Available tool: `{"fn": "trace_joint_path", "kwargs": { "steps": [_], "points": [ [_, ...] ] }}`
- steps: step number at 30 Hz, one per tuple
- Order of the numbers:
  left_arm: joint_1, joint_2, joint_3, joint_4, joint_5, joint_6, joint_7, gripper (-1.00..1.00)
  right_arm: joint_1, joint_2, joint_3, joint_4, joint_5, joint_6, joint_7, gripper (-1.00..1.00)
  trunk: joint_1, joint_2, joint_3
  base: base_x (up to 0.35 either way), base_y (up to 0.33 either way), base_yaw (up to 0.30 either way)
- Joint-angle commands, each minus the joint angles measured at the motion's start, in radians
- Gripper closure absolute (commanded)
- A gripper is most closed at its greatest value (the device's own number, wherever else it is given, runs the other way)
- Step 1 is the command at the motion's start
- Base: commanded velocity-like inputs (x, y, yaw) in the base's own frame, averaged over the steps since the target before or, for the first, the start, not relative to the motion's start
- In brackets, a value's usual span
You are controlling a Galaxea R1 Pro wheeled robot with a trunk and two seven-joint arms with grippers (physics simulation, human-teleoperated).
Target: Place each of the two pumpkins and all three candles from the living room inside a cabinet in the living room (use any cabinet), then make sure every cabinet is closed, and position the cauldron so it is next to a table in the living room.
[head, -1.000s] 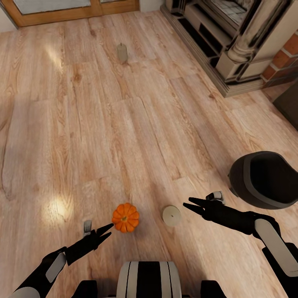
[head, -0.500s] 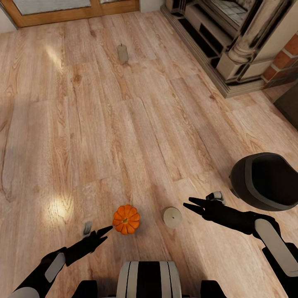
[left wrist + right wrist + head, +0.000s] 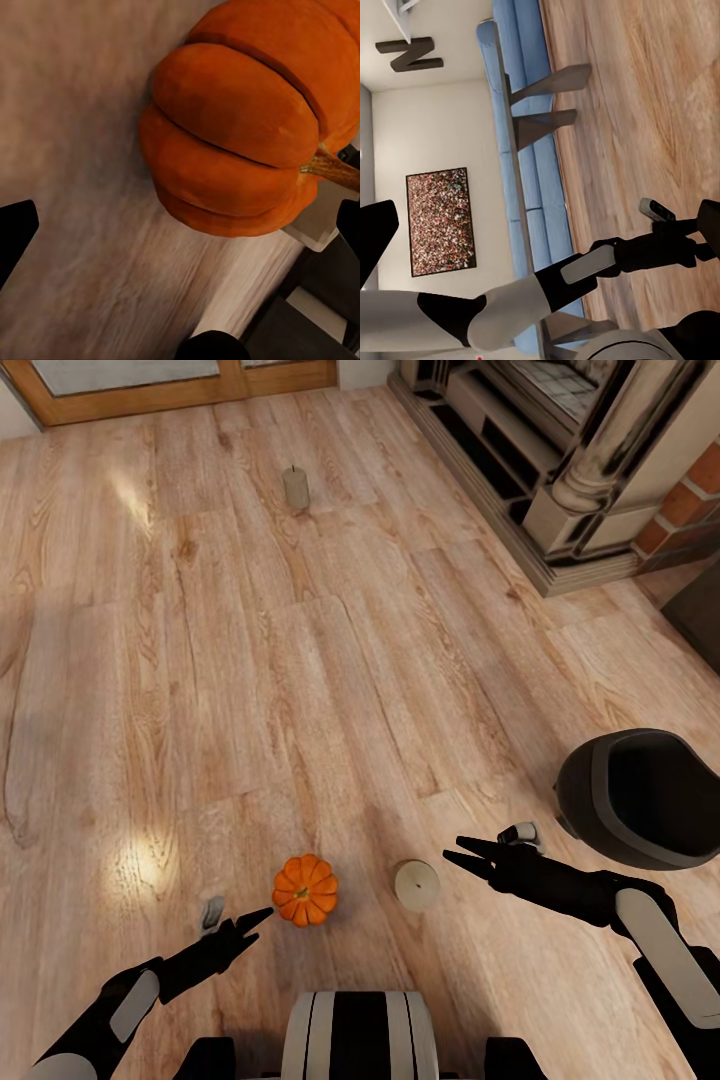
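A small orange pumpkin (image 3: 305,890) sits on the wooden floor (image 3: 300,680) near the robot's base, and the left gripper (image 3: 252,923) reaches toward it from the near left, its dark fingers apart with the tips just beside the pumpkin's near-left side. In the left wrist view the pumpkin (image 3: 247,127) looms close (ribs and brownish stem plain to see), lying between the two spread fingertips but not clamped by them. Just right of the pumpkin a squat tan candle (image 3: 416,884) lies on the floor. The right gripper (image 3: 462,856) hangs near the candle's right side, its fingers parted and holding nothing. Further right stands the black cauldron (image 3: 640,795), tilted so its wide mouth shows. A second candle (image 3: 295,487) stands upright far off, well apart from everything else. A fireplace surround (image 3: 560,470) fills the far right.
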Motion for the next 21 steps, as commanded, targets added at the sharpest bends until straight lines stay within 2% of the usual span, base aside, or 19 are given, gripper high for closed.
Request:
{"fn": "trace_joint_path", "kwargs": {
  "steps": [1,4,9,16,21],
  "points": [
    [0.0,0.0,0.001,0.0,0.005,0.008,-0.001,-1.0,-0.001,-0.001,0.001,0.0,0.003,0.002,0.005,-1.0,0.0,0.0,0.0,0.0,0.0,0.0],
    [-0.001,0.0,0.001,0.0,0.005,0.007,-0.001,-1.0,-0.001,-0.001,0.001,0.0,0.003,0.002,0.005,-1.0,0.0,0.0,0.0,0.0,0.0,0.0],
    [-0.001,-0.001,0.001,0.0,0.005,0.006,-0.001,-1.0,-0.001,-0.001,0.001,0.0,0.003,0.002,0.005,-1.0,0.002,-0.001,-0.02,0.0,0.0,0.0],
    [-0.001,-0.002,0.001,0.0,0.005,0.006,-0.001,-1.0,-0.001,-0.001,0.001,0.0,0.003,0.002,0.005,-1.0,0.002,-0.001,-0.02,0.0,0.0,0.0],
    [-0.001,-0.002,0.001,0.0,0.005,0.006,-0.001,-1.0,-0.001,-0.001,0.001,0.0,0.003,0.002,0.005,-1.0,0.004,-0.002,-0.035,0.0,0.0,0.0]
  ]
}}
